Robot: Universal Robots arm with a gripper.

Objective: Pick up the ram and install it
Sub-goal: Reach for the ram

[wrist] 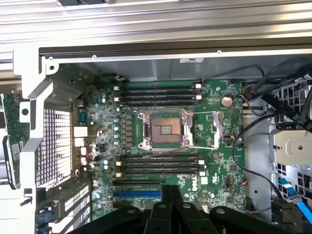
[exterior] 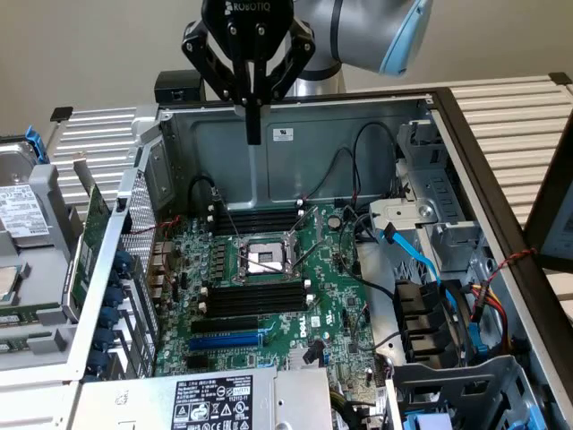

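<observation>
1. The ram (exterior: 86, 255) is taken to be the narrow green stick outside the computer case (exterior: 313, 157), just beside its perforated side wall (exterior: 143, 224). It appears to be propped on edge. In the wrist view a white label is seen on the ram (wrist: 11, 141).
2. The gripper (exterior: 255, 134) is held high above the motherboard. Its fingers are pressed together with nothing between them, and the ram is not touched.
3. From the gripper, the ram is found toward the exterior view's left and nearer that camera. The two are well apart, and the side wall stands between them.
4. The stick's long axis is laid along the side wall, running from far to near in the exterior view. It is thus set crosswise to the memory slots (exterior: 255, 296) on the motherboard (exterior: 336, 296), which run left to right there.
5. No stick is seen in those slots, so the ram is judged neither picked up nor installed yet.
</observation>
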